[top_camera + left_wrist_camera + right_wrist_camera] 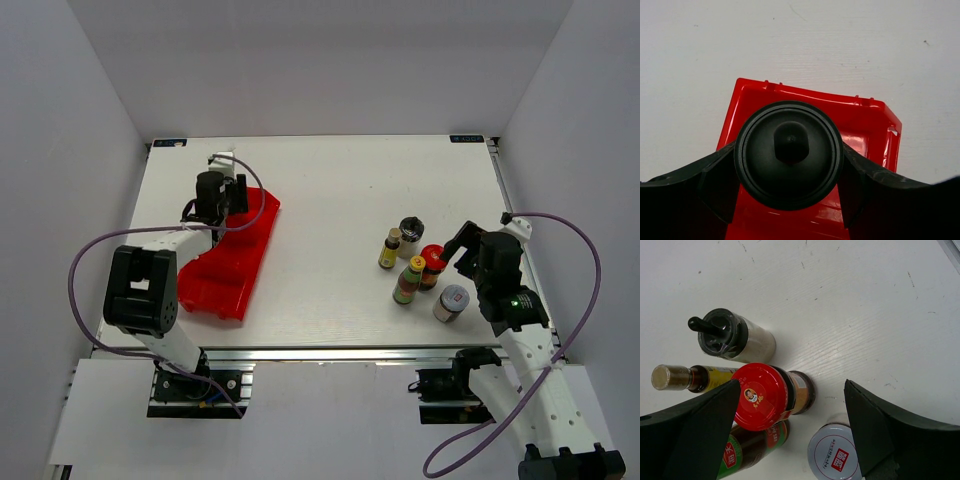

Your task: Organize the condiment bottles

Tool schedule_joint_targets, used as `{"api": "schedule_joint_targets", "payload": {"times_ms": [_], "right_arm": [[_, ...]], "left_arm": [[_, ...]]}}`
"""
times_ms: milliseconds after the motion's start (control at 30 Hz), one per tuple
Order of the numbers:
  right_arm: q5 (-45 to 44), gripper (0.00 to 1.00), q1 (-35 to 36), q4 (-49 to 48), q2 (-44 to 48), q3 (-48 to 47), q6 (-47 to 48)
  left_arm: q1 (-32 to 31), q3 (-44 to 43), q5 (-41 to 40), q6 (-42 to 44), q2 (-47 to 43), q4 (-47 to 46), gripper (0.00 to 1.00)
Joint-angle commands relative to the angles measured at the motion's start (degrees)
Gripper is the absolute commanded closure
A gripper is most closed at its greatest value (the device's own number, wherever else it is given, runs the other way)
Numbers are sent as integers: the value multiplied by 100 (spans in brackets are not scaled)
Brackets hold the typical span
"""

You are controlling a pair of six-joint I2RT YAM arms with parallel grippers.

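Observation:
My left gripper [228, 195] is over the far end of the red tray [235, 262]. In the left wrist view it [789, 180] is shut on a black-capped bottle [789, 152], held above the tray [865, 115]. Five bottles stand at the right: a black-capped shaker [411, 235], a brownish-capped bottle [391, 248], a red-capped jar [432, 264], a yellow-capped, green-labelled bottle [408, 281] and a white-capped jar [452, 302]. My right gripper [464, 245] is open just right of them. In the right wrist view it [792, 386] hangs open above the red-capped jar [760, 396] and the white-capped jar [834, 452].
The right wrist view also shows the shaker [735, 337], the brownish-capped bottle [670, 377] and the green-labelled bottle [747, 450] packed close together. The white table [340, 190] lies between the tray and the bottles. White walls enclose the table.

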State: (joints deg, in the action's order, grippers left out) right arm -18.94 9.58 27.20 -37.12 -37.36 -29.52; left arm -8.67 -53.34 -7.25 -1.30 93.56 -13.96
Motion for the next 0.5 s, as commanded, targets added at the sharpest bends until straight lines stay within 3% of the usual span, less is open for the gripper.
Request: {"api": "schedule_joint_targets", "payload": {"times_ms": [0, 233, 467], "right_arm": [[-48, 11, -9, -198, 56, -78, 78], [-57, 11, -18, -224, 135, -43, 87], [-22, 11, -18, -206, 126, -69, 87]], "left_arm": [[23, -256, -189, -124, 48, -186, 25], [23, -229, -374, -327, 119, -178, 19], [23, -369, -462, -459, -92, 94, 3]]}}
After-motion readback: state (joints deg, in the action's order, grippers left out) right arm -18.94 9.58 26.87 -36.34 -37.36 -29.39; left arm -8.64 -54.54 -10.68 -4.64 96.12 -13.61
